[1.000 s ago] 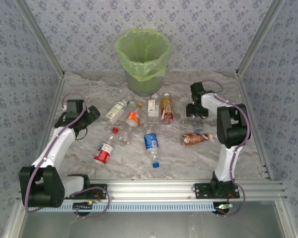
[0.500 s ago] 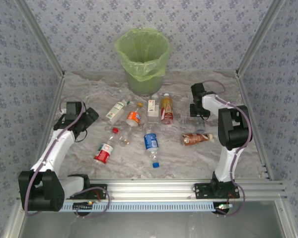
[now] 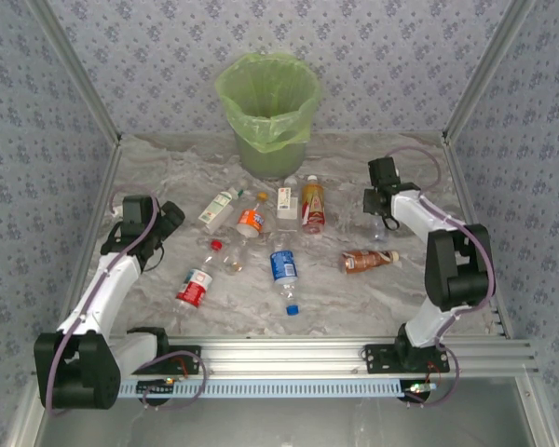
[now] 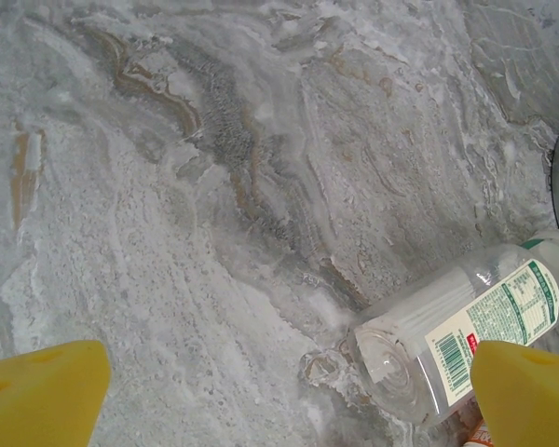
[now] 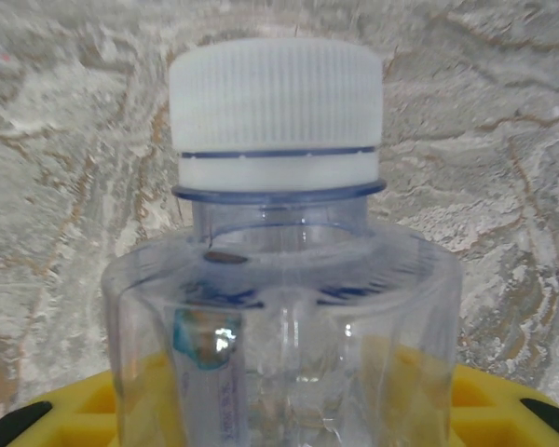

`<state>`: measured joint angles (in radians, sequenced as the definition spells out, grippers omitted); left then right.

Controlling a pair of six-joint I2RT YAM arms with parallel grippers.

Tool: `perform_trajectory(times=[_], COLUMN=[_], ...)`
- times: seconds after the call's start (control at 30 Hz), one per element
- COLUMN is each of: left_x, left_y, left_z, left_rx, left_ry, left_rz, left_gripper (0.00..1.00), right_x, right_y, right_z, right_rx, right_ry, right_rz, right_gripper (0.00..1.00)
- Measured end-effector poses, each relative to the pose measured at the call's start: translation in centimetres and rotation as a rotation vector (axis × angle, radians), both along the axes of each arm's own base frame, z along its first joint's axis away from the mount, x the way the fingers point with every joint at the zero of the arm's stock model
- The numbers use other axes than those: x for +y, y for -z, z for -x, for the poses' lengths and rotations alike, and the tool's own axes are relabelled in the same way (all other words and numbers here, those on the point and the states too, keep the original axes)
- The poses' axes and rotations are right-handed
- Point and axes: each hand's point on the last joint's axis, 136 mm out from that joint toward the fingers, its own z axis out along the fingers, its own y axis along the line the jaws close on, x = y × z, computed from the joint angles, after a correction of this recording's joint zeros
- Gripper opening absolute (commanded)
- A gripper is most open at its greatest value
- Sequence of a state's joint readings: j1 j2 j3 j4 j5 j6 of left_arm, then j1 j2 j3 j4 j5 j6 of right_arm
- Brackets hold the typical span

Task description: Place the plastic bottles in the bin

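In the right wrist view my right gripper (image 5: 284, 414) is shut on a clear plastic bottle (image 5: 279, 307) with a white cap, its yellow fingers (image 5: 65, 414) showing on both sides through the plastic. From above, that gripper (image 3: 382, 216) hangs at the right of the table. My left gripper (image 3: 171, 220) is open, with bare marble between its yellow fingertips (image 4: 42, 400). A clear bottle with a white label (image 4: 461, 326) lies just inside its right finger. The green-lined bin (image 3: 267, 112) stands at the back centre.
Several bottles lie on the marble: white-labelled (image 3: 221, 209), orange (image 3: 251, 220), small white (image 3: 286, 202), orange-red (image 3: 312, 205), blue-labelled (image 3: 283, 266), red-labelled (image 3: 195, 286), brown (image 3: 367, 260). Patterned walls close in the sides and back.
My right gripper has closed on the clear bottle, and that arm has swung out to the right. The left arm has hardly moved.
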<state>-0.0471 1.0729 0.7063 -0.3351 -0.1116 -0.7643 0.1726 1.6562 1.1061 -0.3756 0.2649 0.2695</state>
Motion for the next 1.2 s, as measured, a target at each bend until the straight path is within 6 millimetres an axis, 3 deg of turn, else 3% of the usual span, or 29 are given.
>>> perform_trajectory(times=[0.13,0.37,0.57,0.8,0.9,1.03,1.2], left_x=[-0.8,-2.5,-3.3,-3.4,-3.4,-3.5,-3.5], left_y=[-0.4,-1.2,-2.2,-1.9,-1.3,-0.8,-0.4], left_z=[-0.4,-1.1,-1.8,-1.9,-1.9,-1.9,-1.7], left_rx=[-0.029,-0.073,-0.12,-0.111,-0.091,-0.074,-0.056], left_ry=[0.047,0.136,0.178,0.184,0.183,0.184,0.185], left_rz=[0.015,0.063,0.087,0.093,0.094,0.096,0.094], left_gripper=[0.99,0.99,0.99,0.99,0.99,0.99,0.99], right_x=[0.4,2.7,8.3,16.0,18.2,20.5,22.5], right_y=[-3.4,-11.3,-17.6,-28.7,-32.1,-34.6,-34.2], right_z=[-0.1,-0.7,-1.9,-4.5,-5.9,-8.7,-12.4], right_rx=[-0.129,-0.391,-0.542,-0.769,-0.848,-0.928,-0.968], right_ry=[0.001,-0.063,-0.241,-0.464,-0.52,-0.556,-0.549], right_rz=[-0.048,-0.218,-0.422,-0.613,-0.653,-0.671,-0.67], right_gripper=[0.35,0.36,0.37,0.39,0.39,0.39,0.4])
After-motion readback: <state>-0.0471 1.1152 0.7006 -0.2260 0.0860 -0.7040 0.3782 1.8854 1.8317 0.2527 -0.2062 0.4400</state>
